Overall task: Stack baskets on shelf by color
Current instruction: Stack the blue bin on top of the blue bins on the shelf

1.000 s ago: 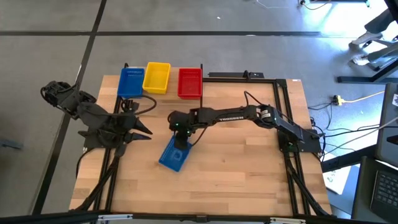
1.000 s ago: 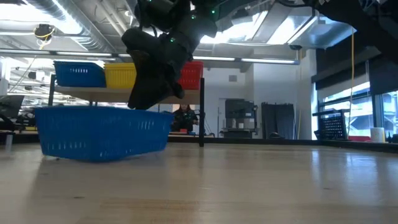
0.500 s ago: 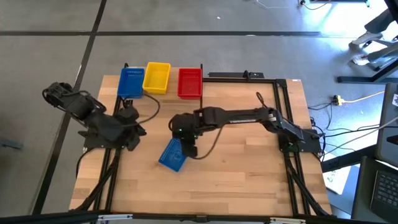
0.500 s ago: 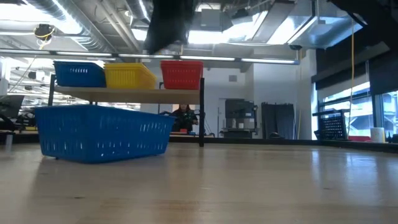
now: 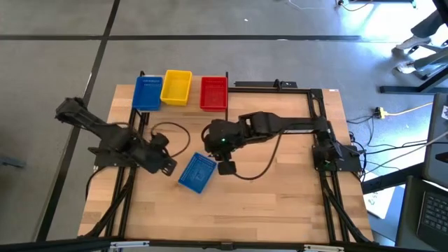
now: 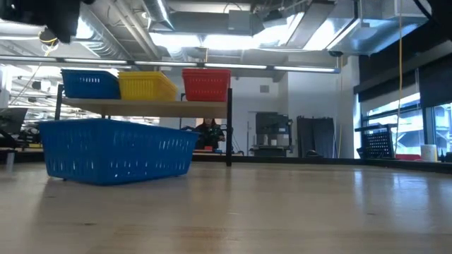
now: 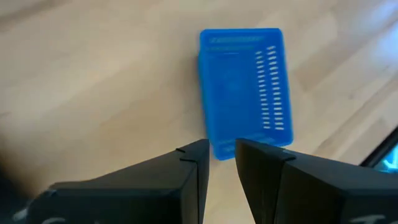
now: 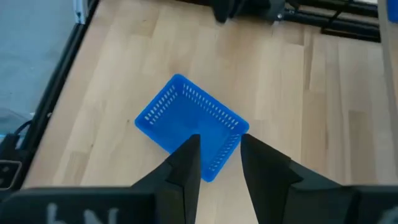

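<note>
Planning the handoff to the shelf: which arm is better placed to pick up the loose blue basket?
Left, probably. The left end effector sits beside the blue basket, open, on the side below the shelf's blue stack. The right end effector is equally near and open, but farther from that stack.

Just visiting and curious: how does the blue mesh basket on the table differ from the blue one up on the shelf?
The blue plastic mesh basket on the table lies askew on the wooden tabletop, alone; the blue mesh basket on the shelf sits square on the raised wooden shelf, beside a yellow mesh basket. The table one lies between both arms; the shelf one is far from them. Both look alike and sit open side up.
</note>
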Robot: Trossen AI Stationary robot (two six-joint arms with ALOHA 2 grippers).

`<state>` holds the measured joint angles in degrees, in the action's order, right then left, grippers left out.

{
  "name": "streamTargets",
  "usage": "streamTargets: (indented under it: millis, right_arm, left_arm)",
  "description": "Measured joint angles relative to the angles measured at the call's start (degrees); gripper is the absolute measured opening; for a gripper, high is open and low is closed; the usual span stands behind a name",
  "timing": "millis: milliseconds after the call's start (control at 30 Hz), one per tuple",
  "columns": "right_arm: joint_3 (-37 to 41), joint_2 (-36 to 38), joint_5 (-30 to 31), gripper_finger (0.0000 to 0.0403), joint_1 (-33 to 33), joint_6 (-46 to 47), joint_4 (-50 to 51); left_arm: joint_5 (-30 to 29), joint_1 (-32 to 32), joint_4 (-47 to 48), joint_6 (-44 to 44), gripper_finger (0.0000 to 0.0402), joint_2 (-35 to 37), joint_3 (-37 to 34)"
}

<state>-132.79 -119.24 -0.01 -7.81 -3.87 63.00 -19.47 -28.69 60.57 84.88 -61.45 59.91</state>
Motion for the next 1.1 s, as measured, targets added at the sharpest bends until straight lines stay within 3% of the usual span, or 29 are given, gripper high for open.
streamTargets:
  millis: [200,500,1100]
  right_arm:
    - [0.0,2.7,-1.2,0.011,0.0,-1.0,2.4]
    - [0.0,4.2,-1.6,0.011,-0.2,-1.5,7.5]
    - [0.0,4.2,-1.6,0.011,-0.2,-1.3,9.8]
  left_arm:
    - [1.0,2.1,-12.7,-5.0,0.0069,-3.0,-7.2]
    - [1.2,4.9,-21.2,-10.0,0.0069,-9.4,-11.3]
    - [4.4,10.1,-25.2,-16.6,0.0069,-19.6,-11.4]
